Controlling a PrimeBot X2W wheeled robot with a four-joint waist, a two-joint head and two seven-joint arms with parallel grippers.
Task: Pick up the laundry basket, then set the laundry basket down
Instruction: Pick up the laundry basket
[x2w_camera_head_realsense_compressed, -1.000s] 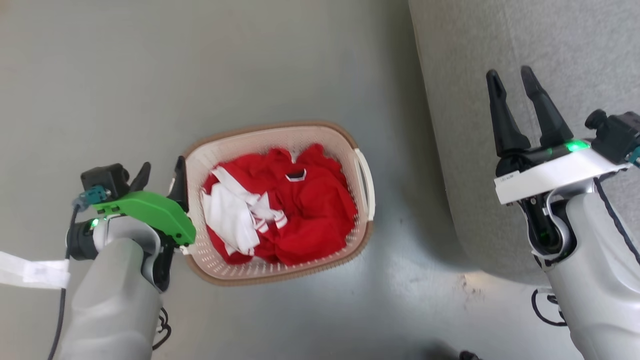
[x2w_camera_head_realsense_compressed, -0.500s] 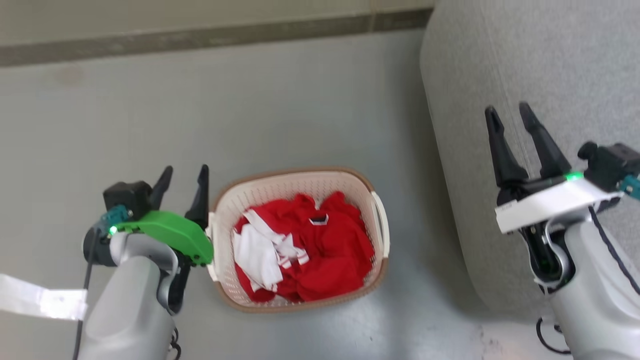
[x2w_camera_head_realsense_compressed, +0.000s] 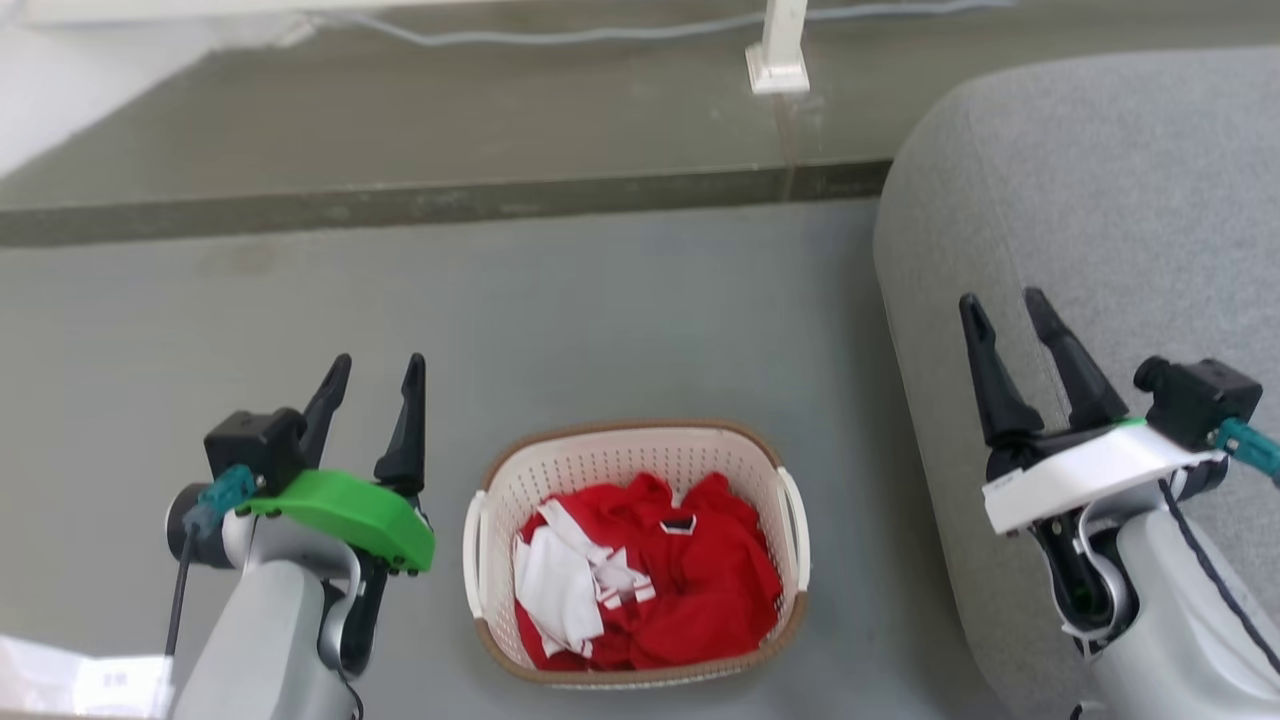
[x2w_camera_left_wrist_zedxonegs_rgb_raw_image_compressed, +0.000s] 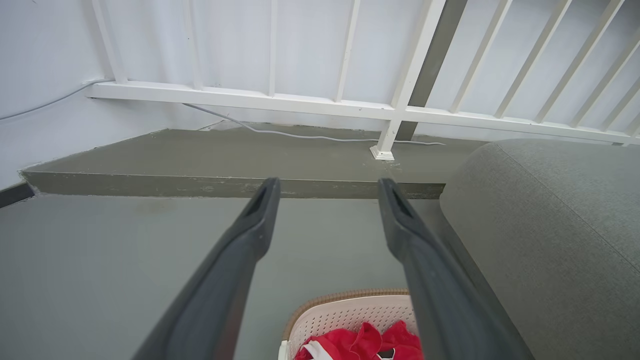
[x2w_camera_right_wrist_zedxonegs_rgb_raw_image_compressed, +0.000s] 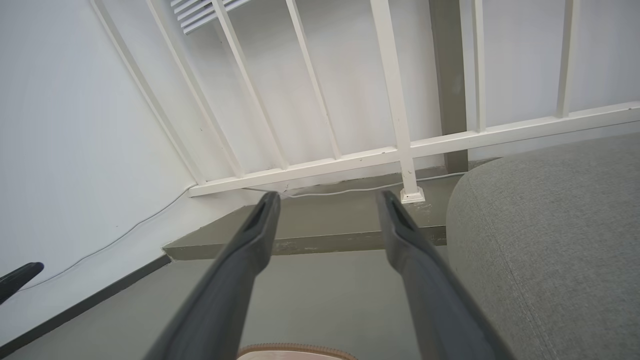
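**Head view.**
- Laundry basket (x2w_camera_head_realsense_compressed: 600, 468): upright on the grey floor (x2w_camera_head_realsense_compressed: 620, 320), low in the middle of the frame, between the two arms.
- Contents: a crumpled red garment (x2w_camera_head_realsense_compressed: 700, 590) with a white cloth (x2w_camera_head_realsense_compressed: 555, 590) on its left side, both lying below the rim.
- Left tool (x2w_camera_head_realsense_compressed: 378, 362): fingers spread, holding nothing, left of the basket and clear of its white handle. A second ago one finger lay against that left rim. Half a second ago it stood just beside it.
- Right tool (x2w_camera_head_realsense_compressed: 1000, 298): fingers spread, empty, over the grey upholstered seat (x2w_camera_head_realsense_compressed: 1080, 180), well apart from the basket. Its opening is unchanged.
- The camera has tilted up since then, so a raised step (x2w_camera_head_realsense_compressed: 400, 200) and a post of the white railing (x2w_camera_head_realsense_compressed: 778, 45) are now in frame.

**Left wrist view.**
- Left tool (x2w_camera_left_wrist_zedxonegs_rgb_raw_image_compressed: 327, 186): open gap, nothing in it.
- The basket's far wall (x2w_camera_left_wrist_zedxonegs_rgb_raw_image_compressed: 350, 312) sits at the bottom edge between the fingers, with red fabric inside.
- Beyond it are the step, the railing and a thin cable (x2w_camera_left_wrist_zedxonegs_rgb_raw_image_compressed: 300, 135).

**Right wrist view.**
- Right tool (x2w_camera_right_wrist_zedxonegs_rgb_raw_image_compressed: 327, 197): open and empty.
- A sliver of the basket's brown rim (x2w_camera_right_wrist_zedxonegs_rgb_raw_image_compressed: 295, 350) shows at the bottom edge.
- The seat is to the right.
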